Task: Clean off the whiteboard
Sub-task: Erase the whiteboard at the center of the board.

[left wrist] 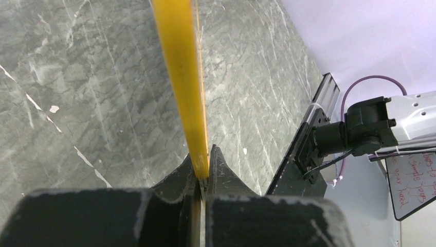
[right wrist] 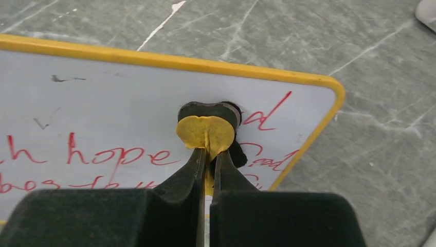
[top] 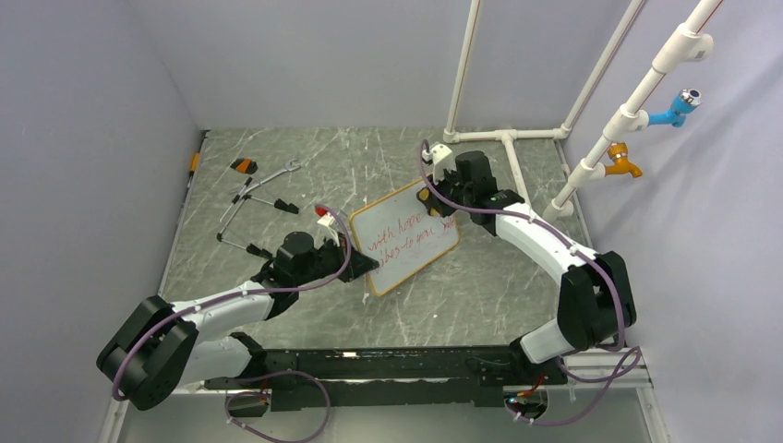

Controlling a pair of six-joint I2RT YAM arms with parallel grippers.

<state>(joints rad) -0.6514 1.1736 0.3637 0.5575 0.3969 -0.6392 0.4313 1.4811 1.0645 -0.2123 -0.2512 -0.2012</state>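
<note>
The whiteboard (top: 403, 242), white with a tan-orange frame and red handwriting, is held up tilted above the middle of the grey marble table. My left gripper (top: 358, 263) is shut on its left edge. In the left wrist view the yellow frame (left wrist: 181, 77) runs edge-on into the closed gripper (left wrist: 204, 165). My right gripper (top: 430, 199) is shut on a small yellow eraser (right wrist: 207, 131). Its black felt (right wrist: 208, 109) is pressed on the board's (right wrist: 128, 98) top right corner, next to the red words. The right gripper (right wrist: 207, 154) sits right over the writing.
Metal tools (top: 263, 189) and an orange-black piece (top: 244, 166) lie at the back left. A small red item (top: 321, 212) sits by the left gripper. A white pipe frame (top: 503, 137) stands at the back right, with blue (top: 679, 106) and orange (top: 623, 164) taps on the right wall.
</note>
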